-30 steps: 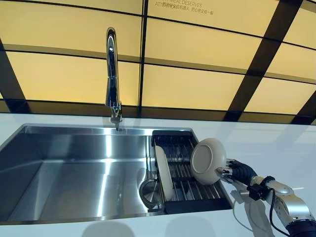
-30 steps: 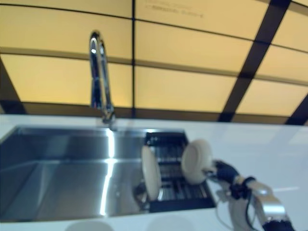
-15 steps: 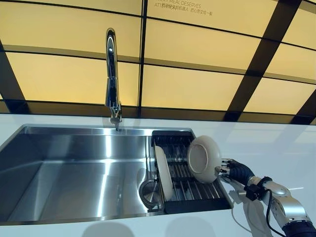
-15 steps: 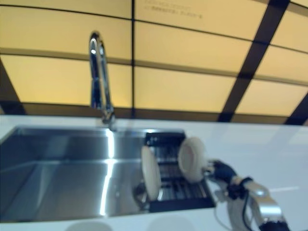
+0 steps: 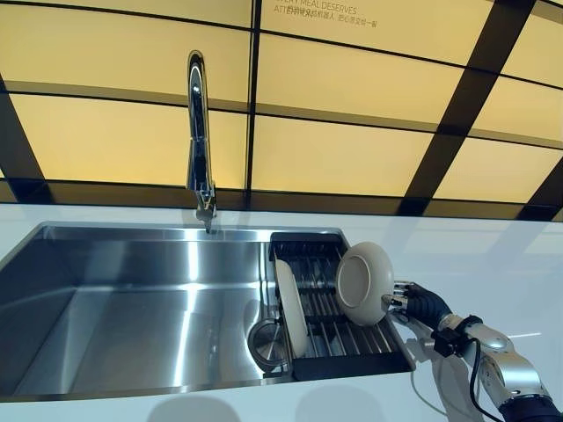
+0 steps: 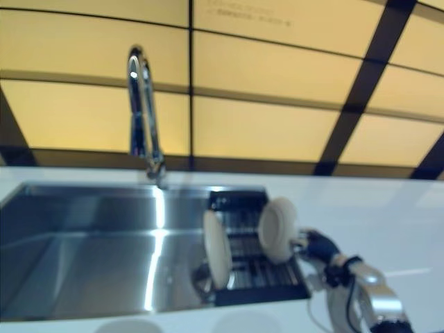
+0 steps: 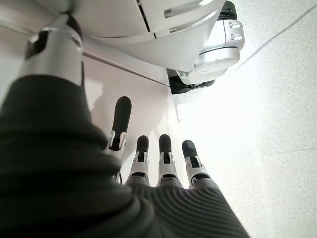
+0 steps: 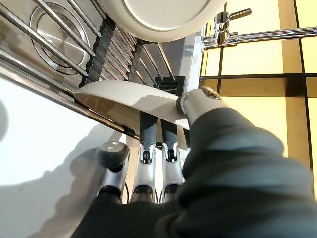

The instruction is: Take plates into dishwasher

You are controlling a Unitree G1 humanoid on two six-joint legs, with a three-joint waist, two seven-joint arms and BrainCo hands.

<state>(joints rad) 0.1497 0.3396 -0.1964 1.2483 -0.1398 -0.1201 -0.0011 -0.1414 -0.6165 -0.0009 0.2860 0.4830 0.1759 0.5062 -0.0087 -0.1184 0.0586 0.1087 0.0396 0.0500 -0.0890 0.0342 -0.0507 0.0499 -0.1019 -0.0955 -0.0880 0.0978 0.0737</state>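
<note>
Plate [image 5: 364, 284] pinched at rim by right hand [image 5: 420, 303] fingers [image 8: 154, 130], tilted over rack [image 5: 339, 327]. Stiff, smooth, breakable, probably slippery; rim grip best. Second plate [image 5: 292, 308] racked upright. Left hand [image 7: 163, 163] open, idle.

Lettering in the scene: one item only.
Two short lines of small dark print [image 5: 325, 12] stand at the top of the upper yellow wall panel [image 5: 369, 79], right of the black vertical divider [image 5: 255, 97]; the letters are too small and too close to the edge to be read with certainty. No other surface carries legible marks.
</note>
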